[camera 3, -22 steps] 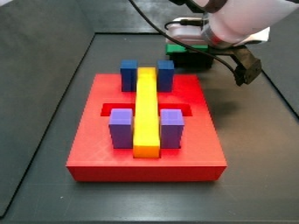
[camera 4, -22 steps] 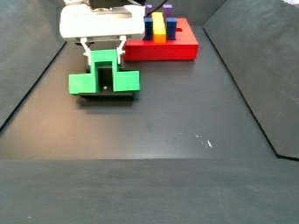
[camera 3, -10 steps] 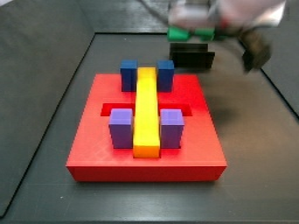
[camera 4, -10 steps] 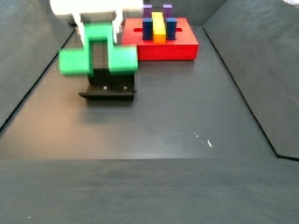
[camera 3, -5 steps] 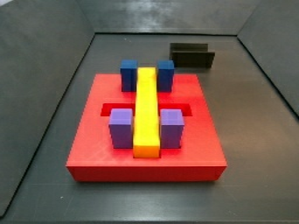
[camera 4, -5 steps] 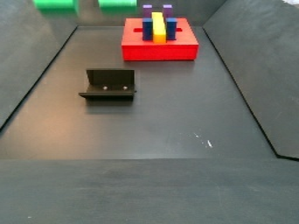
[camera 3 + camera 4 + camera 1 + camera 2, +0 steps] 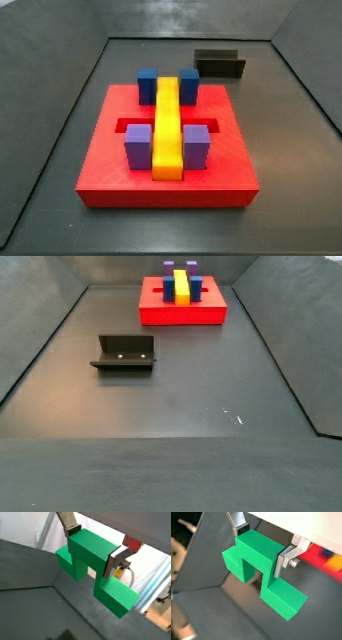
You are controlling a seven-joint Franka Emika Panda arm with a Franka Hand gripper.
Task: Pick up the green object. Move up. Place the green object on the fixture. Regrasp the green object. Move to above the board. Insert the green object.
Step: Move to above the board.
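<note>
Lifted out of both side views, the claw (image 7: pixel 95 547) now clamps the green object (image 7: pixel 92 568) between its fingers (image 7: pixel 289 556).

- The dark floor (image 7: pixel 201 396) is a flat matte sheet with raised dark walls along its sides in both side views.
- The board (image 7: pixel 167 150), a red slab, lies flat on the floor; in a side view (image 7: pixel 183 306) it sits at the far end.
- The fixture (image 7: pixel 124 354), a dark bracket on a base plate, stands on the floor well apart from the board; in a side view (image 7: pixel 219 65) it is at the far right, beyond the board.
- The gripper (image 7: pixel 95 543) is out of both side views; it shows only in the wrist views, clamped on the green object (image 7: pixel 92 568) clear of the floor.
</note>
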